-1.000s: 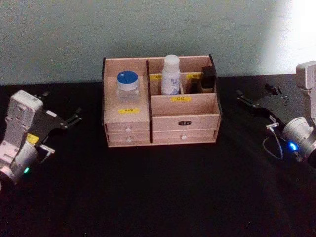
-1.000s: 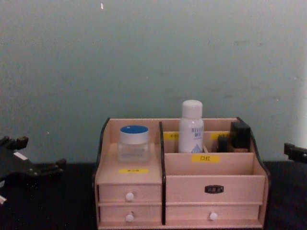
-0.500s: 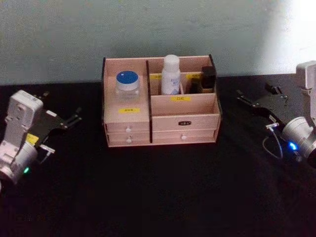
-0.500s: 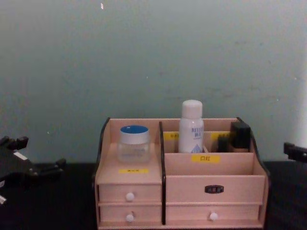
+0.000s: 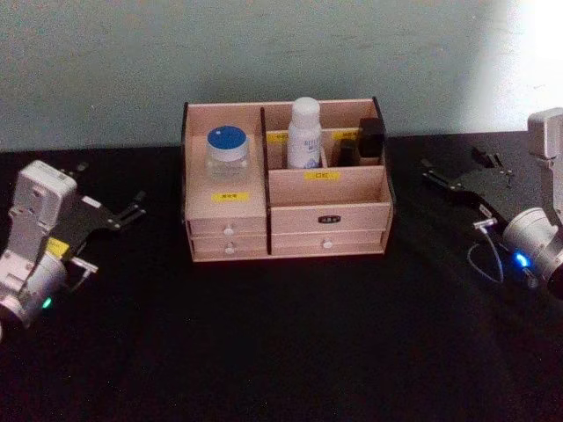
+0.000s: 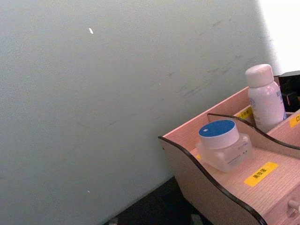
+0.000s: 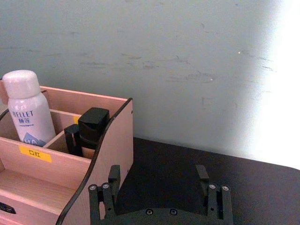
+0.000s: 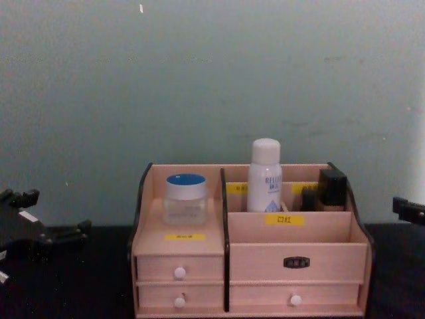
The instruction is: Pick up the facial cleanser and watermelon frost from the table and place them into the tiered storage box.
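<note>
Facial cleanser upright in tiered storage box, cap up; both end effectors spread, empty.

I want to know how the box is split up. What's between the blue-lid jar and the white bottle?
In the chest view, a dark upright divider of the box stands between the jar and the bottle.
</note>
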Tool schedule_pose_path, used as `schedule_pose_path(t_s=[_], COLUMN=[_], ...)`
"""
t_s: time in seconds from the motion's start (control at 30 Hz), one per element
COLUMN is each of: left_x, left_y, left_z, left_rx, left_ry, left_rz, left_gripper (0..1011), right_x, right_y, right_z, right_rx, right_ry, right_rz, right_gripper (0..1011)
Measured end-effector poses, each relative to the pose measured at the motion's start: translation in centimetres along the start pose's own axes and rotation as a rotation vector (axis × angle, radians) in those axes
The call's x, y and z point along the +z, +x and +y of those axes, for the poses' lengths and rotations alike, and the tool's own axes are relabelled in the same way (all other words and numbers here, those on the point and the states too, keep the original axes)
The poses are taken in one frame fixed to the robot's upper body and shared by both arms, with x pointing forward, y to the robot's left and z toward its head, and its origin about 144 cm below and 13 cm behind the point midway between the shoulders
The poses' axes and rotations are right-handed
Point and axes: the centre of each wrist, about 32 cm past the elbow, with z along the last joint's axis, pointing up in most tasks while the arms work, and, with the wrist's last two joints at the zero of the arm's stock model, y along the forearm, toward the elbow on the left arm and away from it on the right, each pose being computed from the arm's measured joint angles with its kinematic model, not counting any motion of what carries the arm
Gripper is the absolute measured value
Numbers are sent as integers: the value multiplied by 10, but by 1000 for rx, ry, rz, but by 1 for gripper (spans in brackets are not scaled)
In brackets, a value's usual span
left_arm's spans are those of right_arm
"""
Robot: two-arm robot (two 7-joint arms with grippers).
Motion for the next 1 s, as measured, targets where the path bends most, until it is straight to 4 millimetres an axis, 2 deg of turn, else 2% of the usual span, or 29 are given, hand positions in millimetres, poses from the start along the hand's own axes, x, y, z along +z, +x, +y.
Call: schedule_pose_path(t_s=[1.0], left_x=[0], left_y=[0], left_z=[0], left_rx=[0], left_ry=[0], left_rz=[0], left_gripper=[1001], right_x=[0], right_y=[0], right_z=[0], right_rx=[0], right_ry=[0], right_rz=[0], right_gripper=[1003])
